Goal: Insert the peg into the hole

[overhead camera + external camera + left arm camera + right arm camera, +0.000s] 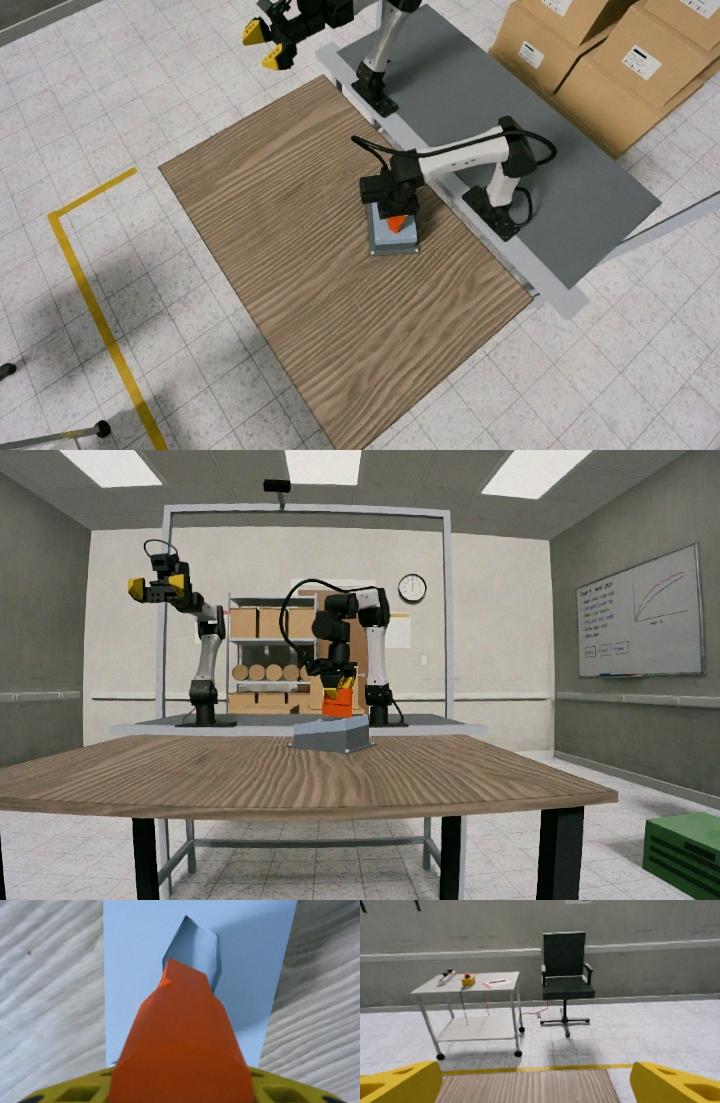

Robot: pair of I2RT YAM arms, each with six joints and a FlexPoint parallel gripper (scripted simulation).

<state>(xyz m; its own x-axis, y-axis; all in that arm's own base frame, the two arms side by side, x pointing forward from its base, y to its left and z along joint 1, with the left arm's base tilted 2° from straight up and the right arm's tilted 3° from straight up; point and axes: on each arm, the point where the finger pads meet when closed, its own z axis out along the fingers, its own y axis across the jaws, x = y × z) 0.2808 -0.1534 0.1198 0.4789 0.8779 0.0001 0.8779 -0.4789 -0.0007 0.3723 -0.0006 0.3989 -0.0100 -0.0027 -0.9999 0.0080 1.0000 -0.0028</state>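
Note:
An orange peg (395, 223) (337, 703) (181, 1036) is gripped by my left gripper (397, 213) (338, 688). Its far end is angular. The light blue plate (382, 236) (331, 731) (131, 945) tops a grey block. In the left wrist view the many-sided hole (194, 950) shows beyond the peg's end, which overlaps the hole's near part; the rest of the rim is hidden. In the exterior view the peg's lower end is at the plate's top; a gap or contact cannot be told. My right gripper (263, 46) (156, 587) (536, 1069) is open and empty, raised far from the plate.
The block stands on a wooden table (297, 238) (212, 779), near the edge by the arms' grey bench (562, 212). The right arm is off at the other end of that bench. A cart (468, 983) and a chair (564, 959) stand far beyond the table.

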